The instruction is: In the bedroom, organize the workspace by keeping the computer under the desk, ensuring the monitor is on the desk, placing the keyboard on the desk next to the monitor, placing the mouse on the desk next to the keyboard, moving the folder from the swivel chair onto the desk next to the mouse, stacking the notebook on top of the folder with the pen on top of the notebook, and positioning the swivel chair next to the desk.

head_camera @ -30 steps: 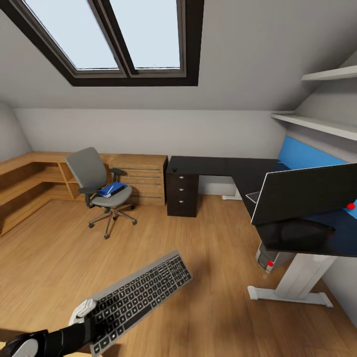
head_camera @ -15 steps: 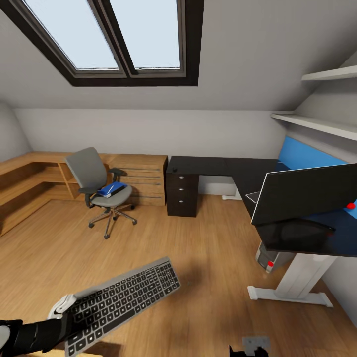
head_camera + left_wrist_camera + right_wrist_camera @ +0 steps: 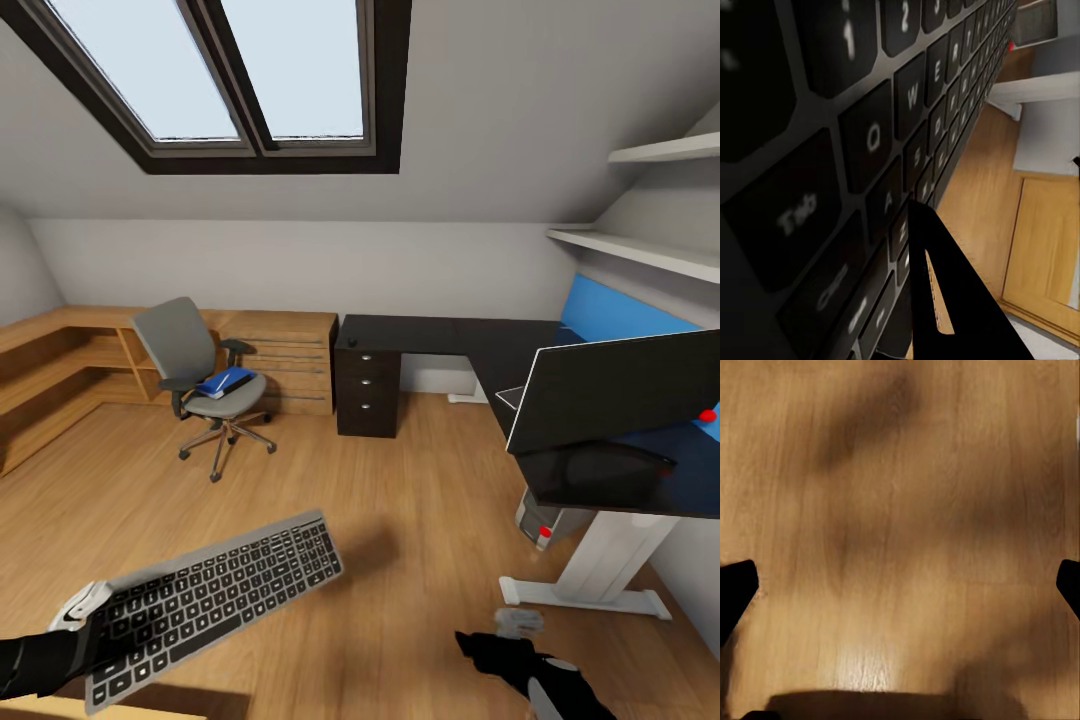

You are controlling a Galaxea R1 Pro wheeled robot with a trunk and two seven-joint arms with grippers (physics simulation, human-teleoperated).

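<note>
Head view: left gripper (image 3: 85, 625) clamps the near-left end of the keyboard (image 3: 215, 600), carried in the air over the wood floor (image 3: 400, 560), well apart from the desk (image 3: 470, 340). Left wrist view shows the keys close up with one dark finger (image 3: 945, 300) across the keyboard's edge. Right gripper (image 3: 520, 622) hangs low at near right, holding nothing; in the right wrist view its fingertips sit far apart at the frame edges over bare floor, so it is spread wide.

Progress: monitor (image 3: 620, 390) already stands on the desk at right, tilted. Computer (image 3: 545, 520) sits under the desk by the white leg. Both look done. Keyboard is in transit, not yet placed. Folder (image 3: 225, 381) lies on the swivel chair (image 3: 195, 375) at far left, chair well apart from the desk beside the oak shelving (image 3: 70, 350). A small dark speck on the far desk corner is possibly the mouse (image 3: 352, 343), too small to be sure. Left to do: keyboard, mouse, folder, notebook, pen, chair.
</note>
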